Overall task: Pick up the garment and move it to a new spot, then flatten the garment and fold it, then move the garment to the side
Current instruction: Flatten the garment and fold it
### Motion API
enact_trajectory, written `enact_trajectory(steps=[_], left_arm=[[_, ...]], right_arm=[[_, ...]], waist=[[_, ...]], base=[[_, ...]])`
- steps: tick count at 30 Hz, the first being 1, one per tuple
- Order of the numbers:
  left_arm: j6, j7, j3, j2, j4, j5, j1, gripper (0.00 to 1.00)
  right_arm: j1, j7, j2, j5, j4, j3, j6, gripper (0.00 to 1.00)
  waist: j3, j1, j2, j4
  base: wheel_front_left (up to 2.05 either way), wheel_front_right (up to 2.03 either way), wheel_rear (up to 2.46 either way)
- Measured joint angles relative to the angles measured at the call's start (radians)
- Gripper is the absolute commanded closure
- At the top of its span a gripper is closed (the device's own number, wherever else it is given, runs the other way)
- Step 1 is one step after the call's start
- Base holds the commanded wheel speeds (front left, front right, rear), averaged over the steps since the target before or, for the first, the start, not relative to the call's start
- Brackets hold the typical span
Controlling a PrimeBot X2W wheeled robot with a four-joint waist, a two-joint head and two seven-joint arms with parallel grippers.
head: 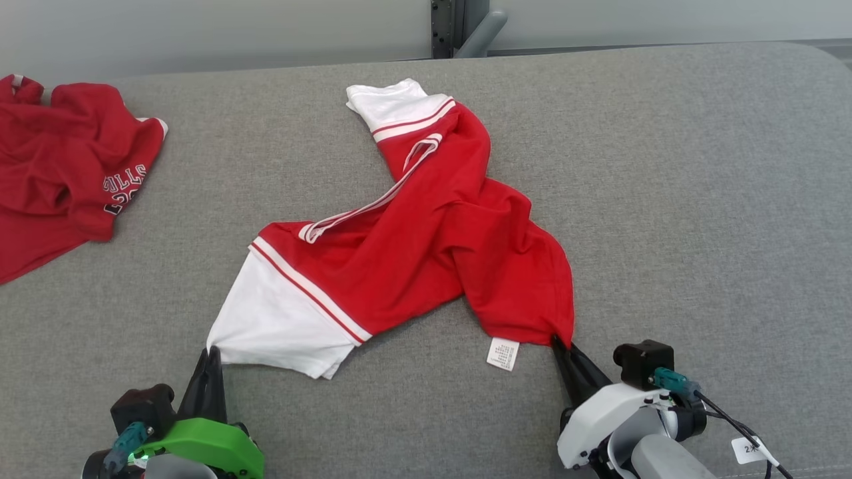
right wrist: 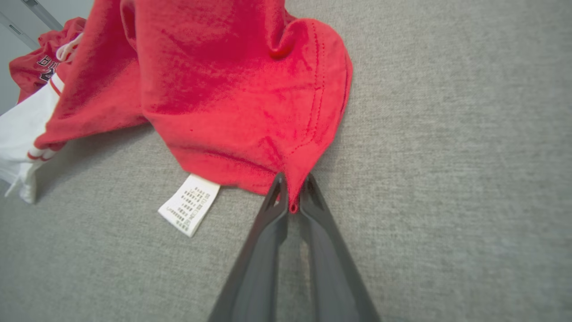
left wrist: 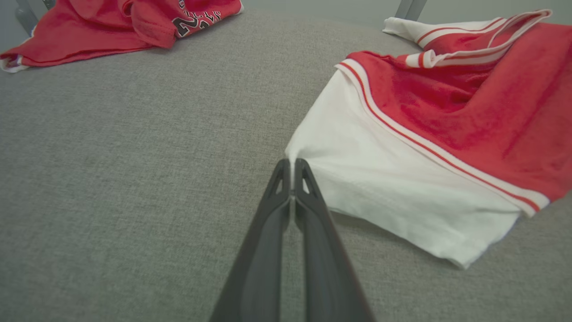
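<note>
A red-and-white jersey [head: 426, 246] lies crumpled and twisted across the middle of a grey fabric-covered surface [head: 699, 199], its white care label [head: 503, 353] turned out toward the surface's near edge. The left gripper [head: 212, 350], fingers pressed together, pinches the corner of the jersey's white panel at the surface's near left. The right gripper [head: 556, 341] is clamped on the red hem corner at the near right. A second red jersey [head: 60, 173], printed BULLS, sits bunched at the surface's far-left end
</note>
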Motion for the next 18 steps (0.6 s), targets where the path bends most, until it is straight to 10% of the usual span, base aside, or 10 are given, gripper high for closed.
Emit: enact_trajectory(steps=[18], left_arm=[[-0.147,-0.003,0.195,-0.128,-0.312,-0.215,0.034,1.0]], right_arm=[[0.067,0.001,0.0,0.277,-0.387,-0.141,-0.001,1.0]], waist=[[-0.095,0.0,0.0,-0.052]], base=[[0.0,0.0,0.0]])
